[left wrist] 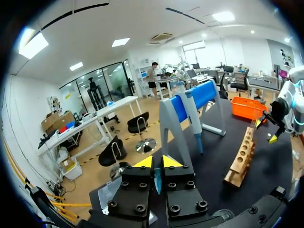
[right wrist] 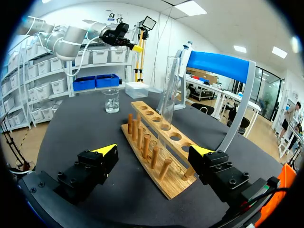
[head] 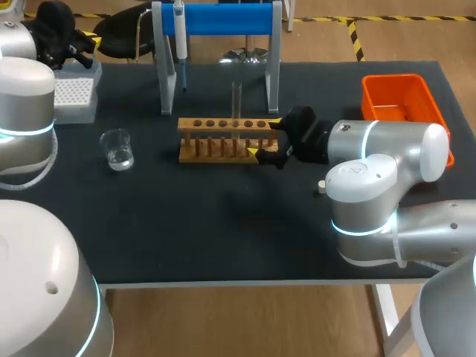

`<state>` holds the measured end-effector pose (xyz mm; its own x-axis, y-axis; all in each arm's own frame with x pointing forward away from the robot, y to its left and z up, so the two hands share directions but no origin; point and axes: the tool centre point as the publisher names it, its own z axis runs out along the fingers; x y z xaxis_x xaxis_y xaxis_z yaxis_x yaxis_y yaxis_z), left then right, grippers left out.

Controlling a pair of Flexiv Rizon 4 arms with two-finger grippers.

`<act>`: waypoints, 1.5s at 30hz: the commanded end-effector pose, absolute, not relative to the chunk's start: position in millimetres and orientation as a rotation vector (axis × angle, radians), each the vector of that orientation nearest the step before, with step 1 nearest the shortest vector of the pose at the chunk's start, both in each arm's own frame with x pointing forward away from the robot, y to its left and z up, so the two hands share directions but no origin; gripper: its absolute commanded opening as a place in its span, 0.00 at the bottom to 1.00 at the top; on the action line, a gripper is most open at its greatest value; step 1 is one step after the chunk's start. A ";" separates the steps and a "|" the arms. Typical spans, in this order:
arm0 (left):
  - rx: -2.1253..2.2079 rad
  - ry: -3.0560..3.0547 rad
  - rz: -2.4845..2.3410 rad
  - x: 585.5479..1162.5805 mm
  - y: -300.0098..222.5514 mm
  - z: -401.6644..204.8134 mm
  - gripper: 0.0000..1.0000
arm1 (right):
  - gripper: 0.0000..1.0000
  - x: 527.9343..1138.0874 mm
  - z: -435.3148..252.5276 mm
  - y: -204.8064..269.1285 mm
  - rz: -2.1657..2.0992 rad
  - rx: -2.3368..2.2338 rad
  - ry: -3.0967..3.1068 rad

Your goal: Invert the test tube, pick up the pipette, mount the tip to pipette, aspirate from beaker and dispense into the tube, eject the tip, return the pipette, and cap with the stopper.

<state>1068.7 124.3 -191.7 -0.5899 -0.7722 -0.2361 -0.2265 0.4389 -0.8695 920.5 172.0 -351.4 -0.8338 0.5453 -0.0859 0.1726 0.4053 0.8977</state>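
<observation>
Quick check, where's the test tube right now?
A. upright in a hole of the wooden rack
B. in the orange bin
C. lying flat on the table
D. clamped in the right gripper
A: the test tube stands upright in a hole of the wooden rack, while the right gripper sits open at the rack's end, not gripping the tube.

Black table [head: 223,223], orange bin [head: 405,97], blue-barred stand [head: 227,18], tan rack [head: 223,123].
</observation>
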 end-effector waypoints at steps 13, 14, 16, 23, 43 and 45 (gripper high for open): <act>-0.599 2.231 -1.244 972.3 12.0 -150.2 0.00 | 1.00 920.5 -350.7 171.9 1.403 0.619 2.305; -0.584 2.235 -1.249 967.3 6.3 -148.1 0.00 | 1.00 920.5 -350.7 171.9 1.403 0.619 2.305; -0.548 2.274 -1.247 950.9 -14.4 -143.3 0.00 | 1.00 920.5 -350.7 171.9 1.403 0.619 2.305; -0.396 2.370 -1.301 912.0 -78.6 -135.0 0.00 | 1.00 920.5 -350.7 171.9 1.403 0.619 2.305; -0.261 2.592 -1.453 855.3 -154.1 -138.5 0.00 | 1.00 920.5 -350.7 171.9 1.403 0.619 2.305; -0.259 2.585 -1.455 854.1 -153.0 -137.8 0.00 | 1.00 920.5 -350.7 171.9 1.403 0.619 2.305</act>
<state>858.6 -157.4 -141.5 -0.9717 -0.2295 -0.0557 -0.0712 0.5097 -0.8574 920.5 172.0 -351.4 -0.8338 0.5453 -0.0859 0.1727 0.4054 0.8977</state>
